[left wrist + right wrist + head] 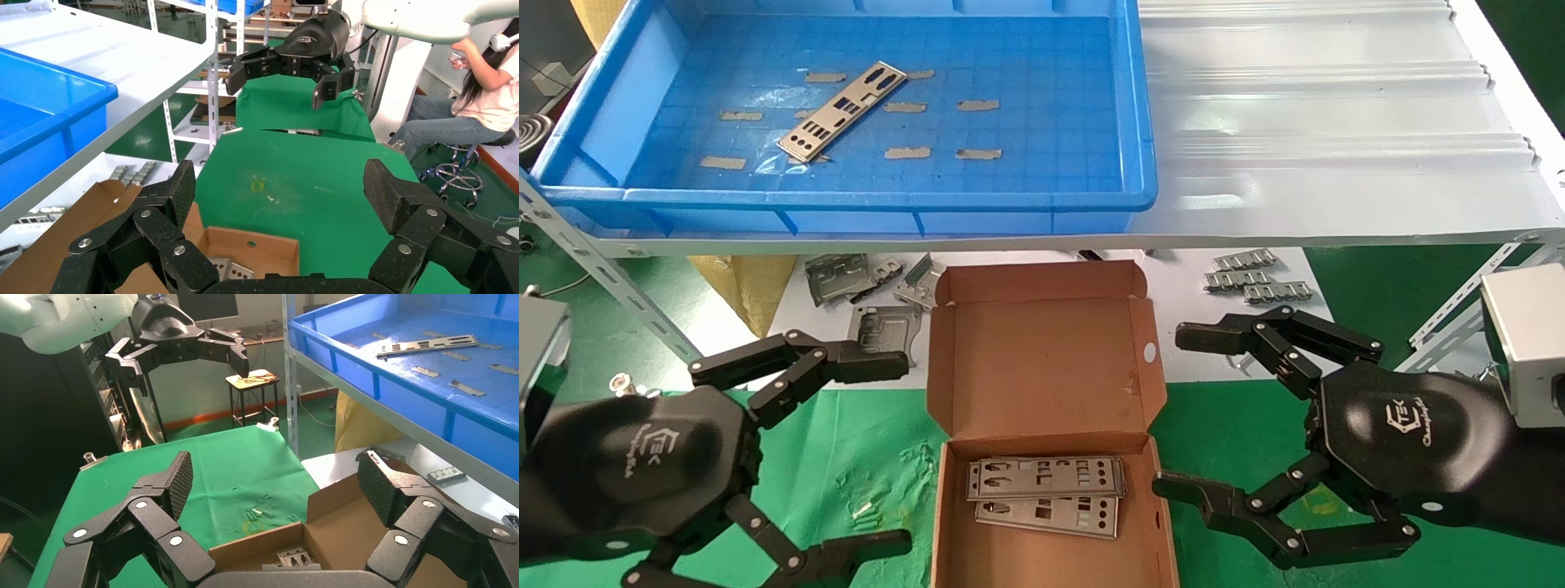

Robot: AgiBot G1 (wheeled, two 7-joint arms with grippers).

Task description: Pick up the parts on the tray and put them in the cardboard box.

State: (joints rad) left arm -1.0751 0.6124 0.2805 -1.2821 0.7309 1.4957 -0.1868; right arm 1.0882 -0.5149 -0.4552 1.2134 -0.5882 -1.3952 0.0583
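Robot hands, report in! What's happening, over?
Left tool and right tool both open, empty, flanking cardboard box. One part left on tray, two parts boxed. Nothing blocking.

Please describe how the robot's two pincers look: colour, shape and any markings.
Both the left pincer and the right pincer are black, each with two jointed linkage fingers held by silver rivets and ending in textured pads. A glossy rounded black housing carries a pale logo. Grey box-shaped cameras sit at the wrists; white arm shells show in the wrist views.

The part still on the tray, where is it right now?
In the head view, the last part lies diagonally on the blue tray's floor, left of centre among tan tape strips, on the shelf above and left of the open cardboard box.
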